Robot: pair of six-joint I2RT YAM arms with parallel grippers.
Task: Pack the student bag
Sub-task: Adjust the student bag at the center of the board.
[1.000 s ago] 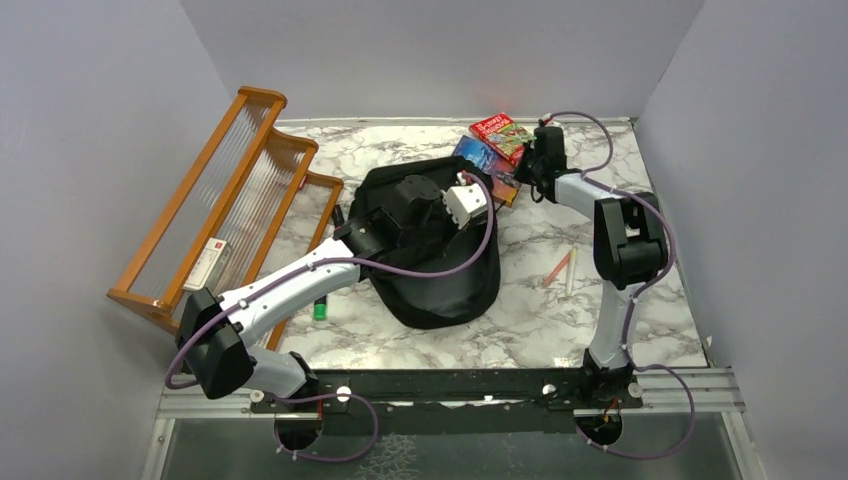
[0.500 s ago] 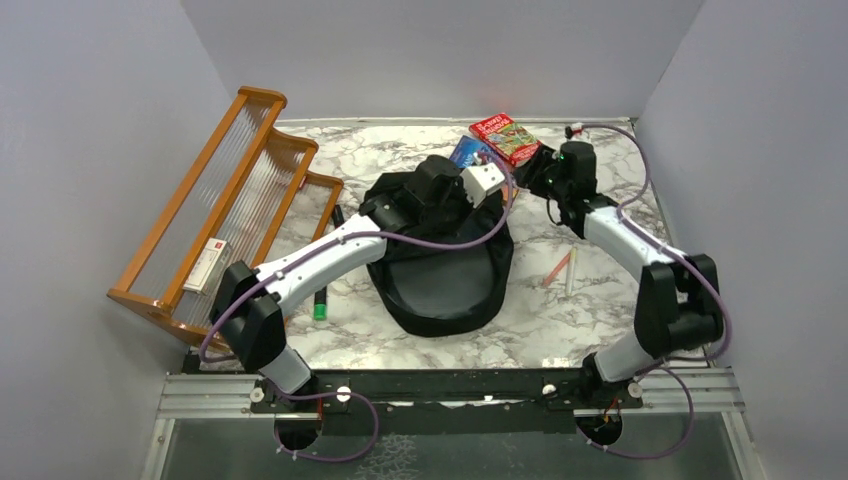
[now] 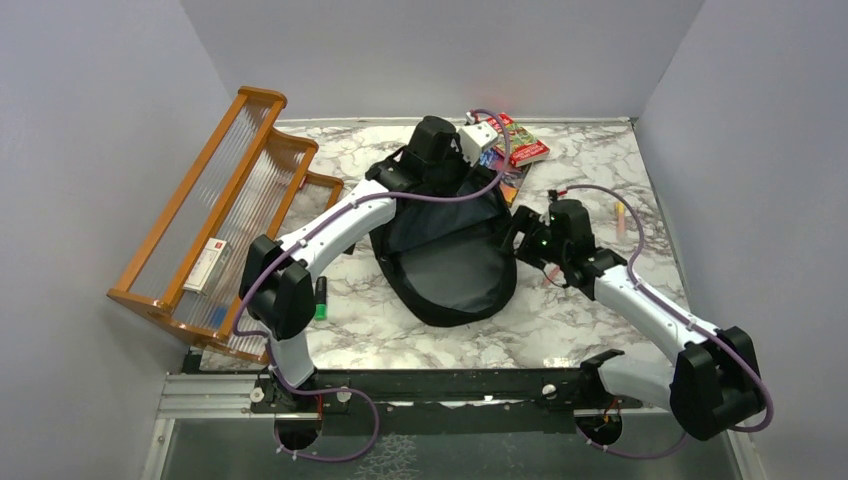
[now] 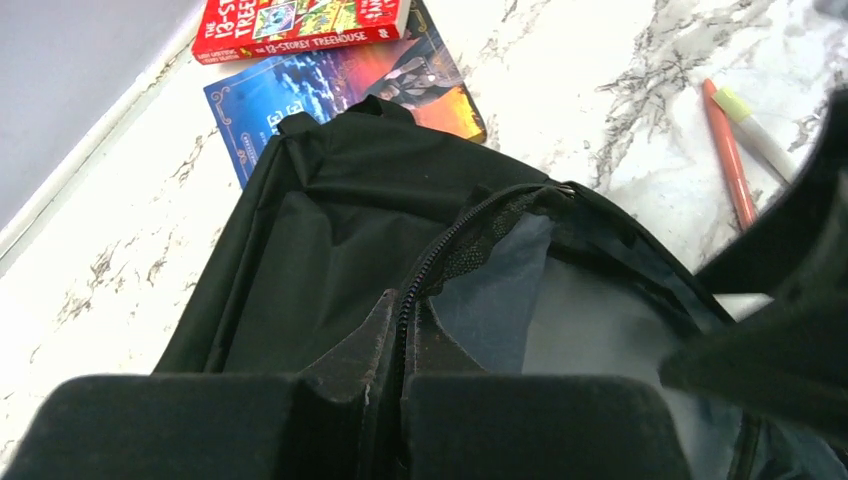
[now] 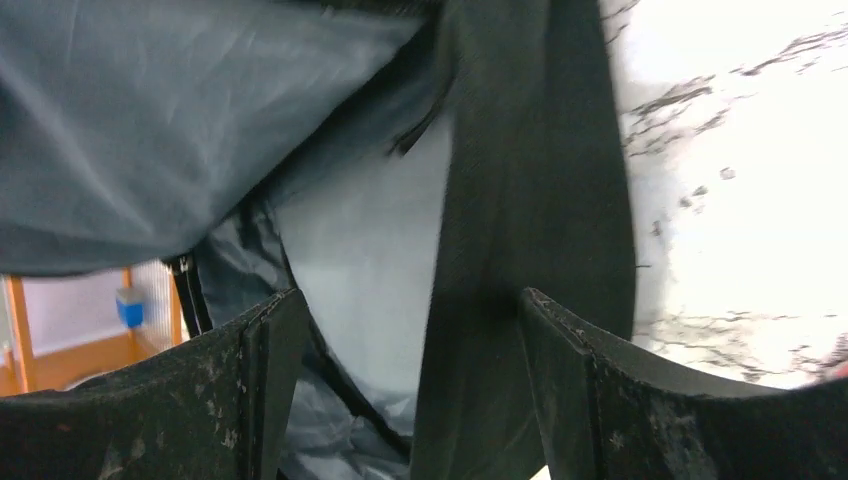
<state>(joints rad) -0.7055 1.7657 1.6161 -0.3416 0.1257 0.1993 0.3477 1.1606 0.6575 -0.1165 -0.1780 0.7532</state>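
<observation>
The student bag (image 3: 450, 270), a black backpack, lies in the middle of the marble table with its mouth held open, showing grey lining (image 4: 600, 320). My left gripper (image 3: 445, 180) is at the bag's far end. In the left wrist view the left gripper (image 4: 405, 315) is shut on the bag's zip edge and holds it up. My right gripper (image 3: 517, 235) is at the bag's right side. In the right wrist view it (image 5: 405, 315) is open, with the bag's black rim (image 5: 530, 150) between its fingers, not pinched.
A red book (image 3: 527, 147) and a blue book (image 4: 330, 90) lie just behind the bag's top. Pens (image 4: 730, 160) lie on the table to the right, another pen (image 3: 621, 215) further right. A wooden rack (image 3: 230, 190) stands at the left, a green marker (image 3: 320, 300) near it.
The right gripper opened and moved from the books at the back to the bag's right rim. The left gripper carried the bag's zip edge toward the back, opening the mouth wider.
</observation>
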